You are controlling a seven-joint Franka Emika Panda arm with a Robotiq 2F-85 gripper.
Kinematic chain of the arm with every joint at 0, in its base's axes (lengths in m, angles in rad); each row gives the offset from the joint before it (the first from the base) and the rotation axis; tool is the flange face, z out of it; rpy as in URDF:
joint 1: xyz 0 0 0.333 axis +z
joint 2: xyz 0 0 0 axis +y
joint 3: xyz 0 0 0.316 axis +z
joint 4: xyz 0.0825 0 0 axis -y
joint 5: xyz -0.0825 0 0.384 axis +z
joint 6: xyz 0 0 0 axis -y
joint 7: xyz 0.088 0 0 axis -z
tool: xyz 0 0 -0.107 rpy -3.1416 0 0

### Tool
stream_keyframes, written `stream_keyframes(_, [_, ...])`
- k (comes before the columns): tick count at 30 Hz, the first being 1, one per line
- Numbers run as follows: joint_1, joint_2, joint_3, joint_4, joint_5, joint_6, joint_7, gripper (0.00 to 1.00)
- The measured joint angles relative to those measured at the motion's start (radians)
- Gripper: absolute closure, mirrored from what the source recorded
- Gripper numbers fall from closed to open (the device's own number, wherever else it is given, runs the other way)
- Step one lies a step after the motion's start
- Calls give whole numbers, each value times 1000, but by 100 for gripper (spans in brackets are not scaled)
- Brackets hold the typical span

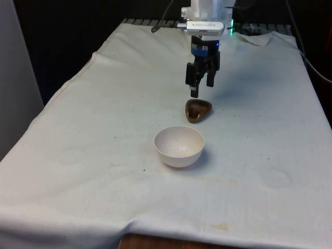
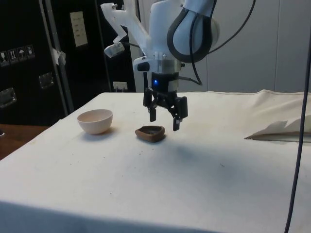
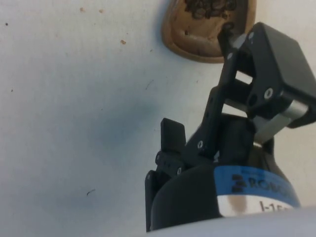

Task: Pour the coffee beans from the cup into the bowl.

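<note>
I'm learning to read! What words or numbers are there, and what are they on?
"ROBO", cut off by the picture's edge, on the blue band of the gripper.
"I-15", also cut off, on the white strip below it.
Small signs on the dark cabinets: too small to read.
The brown cup and white bowl: no writing.

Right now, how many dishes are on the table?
2: a white bowl nearest the front edge, and a brown cup of beans just behind it, below the gripper.
</note>
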Motion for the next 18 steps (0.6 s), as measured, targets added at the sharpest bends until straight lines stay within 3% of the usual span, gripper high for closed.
stream_keyframes(11, [1,32,0,0,-3,51,-57,0])
stream_keyframes(18, [1,52,-2,0,-35,82,-70,0])
